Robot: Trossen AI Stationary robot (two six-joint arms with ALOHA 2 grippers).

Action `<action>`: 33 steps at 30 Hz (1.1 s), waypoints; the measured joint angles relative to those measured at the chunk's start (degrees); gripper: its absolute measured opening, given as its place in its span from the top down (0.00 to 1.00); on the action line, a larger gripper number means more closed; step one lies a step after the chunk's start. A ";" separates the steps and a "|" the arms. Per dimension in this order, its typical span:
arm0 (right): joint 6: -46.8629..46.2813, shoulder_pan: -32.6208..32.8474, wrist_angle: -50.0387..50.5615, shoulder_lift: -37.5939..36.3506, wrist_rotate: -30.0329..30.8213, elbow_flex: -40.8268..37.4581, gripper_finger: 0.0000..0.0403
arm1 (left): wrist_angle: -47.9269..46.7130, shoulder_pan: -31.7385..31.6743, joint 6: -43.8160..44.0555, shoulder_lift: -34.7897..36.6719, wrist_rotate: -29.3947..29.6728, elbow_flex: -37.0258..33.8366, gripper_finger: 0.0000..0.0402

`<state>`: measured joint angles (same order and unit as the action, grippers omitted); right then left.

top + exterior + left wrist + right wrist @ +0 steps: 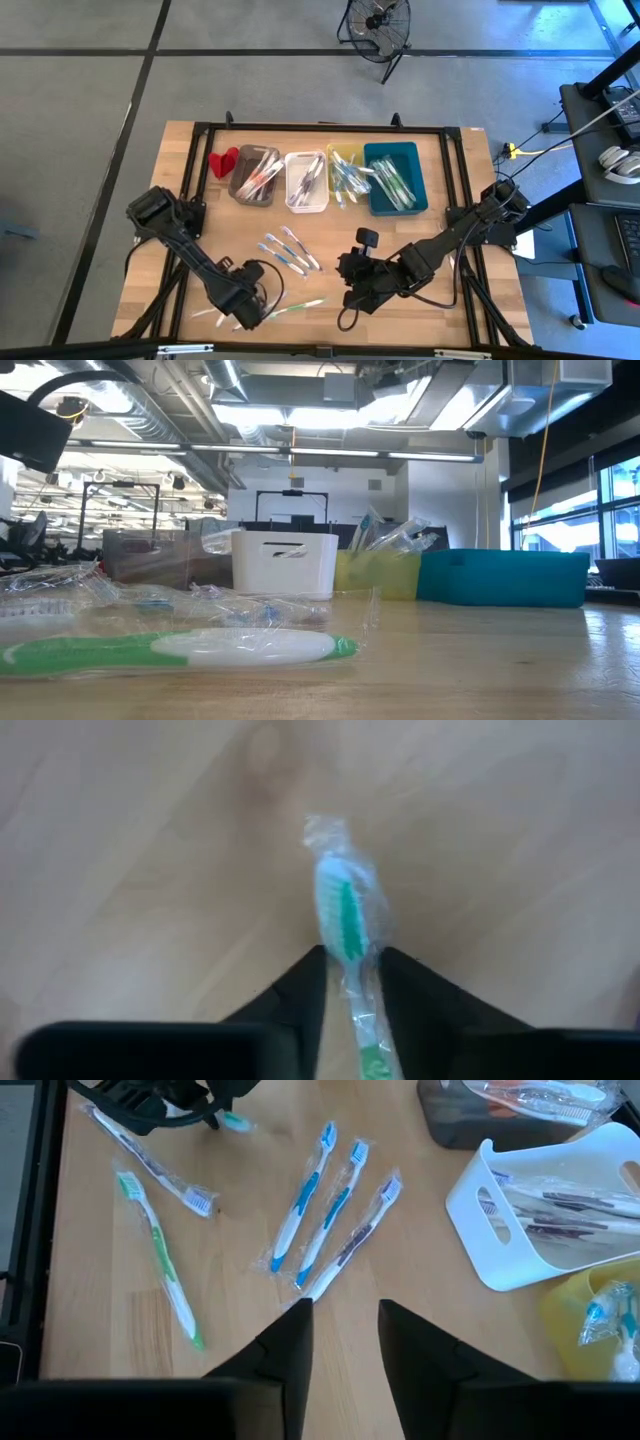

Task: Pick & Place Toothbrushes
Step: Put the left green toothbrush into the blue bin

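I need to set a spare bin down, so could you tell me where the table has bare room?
Bare wood lies on the table right of the teal bin, and on its left side below the red object. The middle is crowded: loose toothbrushes lie between the left gripper and right gripper.

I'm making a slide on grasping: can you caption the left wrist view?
Left gripper closing its dark fingers around a clear-wrapped green-and-white toothbrush lying on the pale wooden table.
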<state>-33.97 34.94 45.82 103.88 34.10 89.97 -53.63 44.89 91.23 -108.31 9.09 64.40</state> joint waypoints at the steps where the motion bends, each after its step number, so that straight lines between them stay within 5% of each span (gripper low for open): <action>1: -0.04 0.00 0.00 0.00 0.00 0.00 0.70 | 0.19 -0.13 -1.31 -0.02 0.03 0.00 0.81; 5: -0.05 0.00 -0.32 0.00 0.00 0.00 0.68 | 0.71 -0.69 -7.08 -0.07 0.68 0.02 0.96; 11: 0.09 0.00 -1.91 0.00 -0.02 0.04 0.66 | -0.76 -1.74 -11.82 0.03 6.07 -0.15 0.98; 26: 0.59 0.00 -3.01 0.00 2.45 0.04 0.60 | 1.29 -4.13 -18.62 9.97 41.55 1.62 0.99; 33: 0.59 0.02 -3.43 0.00 2.54 0.04 0.58 | 11.56 -3.43 -33.60 12.90 55.76 4.50 0.99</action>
<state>-33.39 34.96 42.39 103.88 36.64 90.02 -42.07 41.46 57.63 -95.41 64.85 68.90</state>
